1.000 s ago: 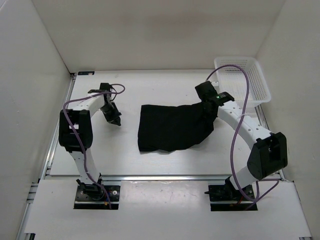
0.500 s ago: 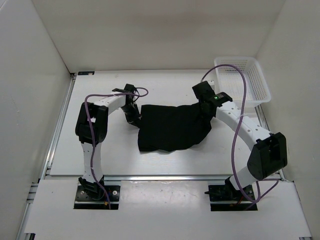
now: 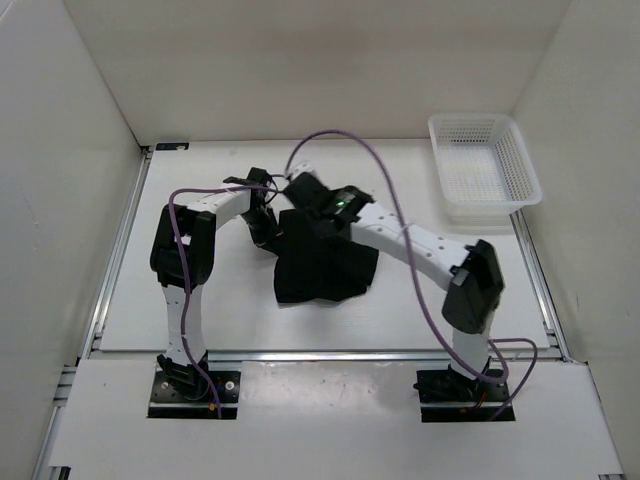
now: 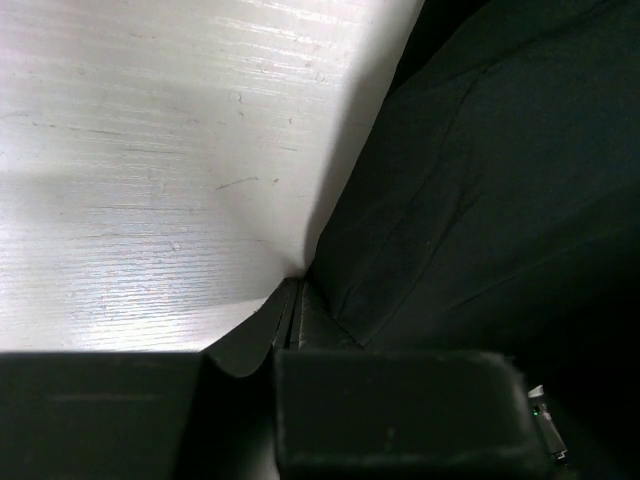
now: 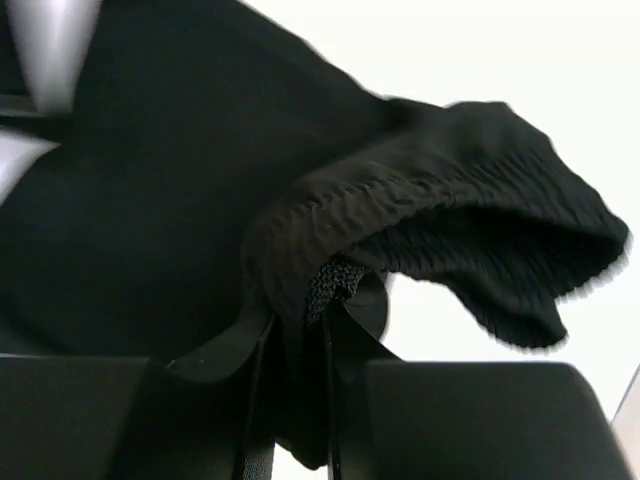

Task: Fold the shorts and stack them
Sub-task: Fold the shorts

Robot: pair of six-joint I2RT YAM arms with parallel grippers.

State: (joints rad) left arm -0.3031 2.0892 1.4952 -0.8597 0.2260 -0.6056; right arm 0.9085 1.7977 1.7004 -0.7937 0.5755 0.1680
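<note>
Shorts (image 3: 325, 270) lie mid-table, partly doubled, with their near hem toward the arm bases. The left gripper (image 4: 290, 300) sits at their left edge, jaws drawn together; whether cloth is pinched between them cannot be told. Just beyond, the right gripper (image 5: 297, 325), jaws clamped on the ribbed waistband, holds that end lifted over the far-left part of the cloth, close to the left gripper. Any release would therefore fall leftward, along the left-right axis. Half a second earlier the right arm stood at the right end with the cloth spread wide; the left arm is unmoved. A white basket (image 3: 487, 165) stands far right.
</note>
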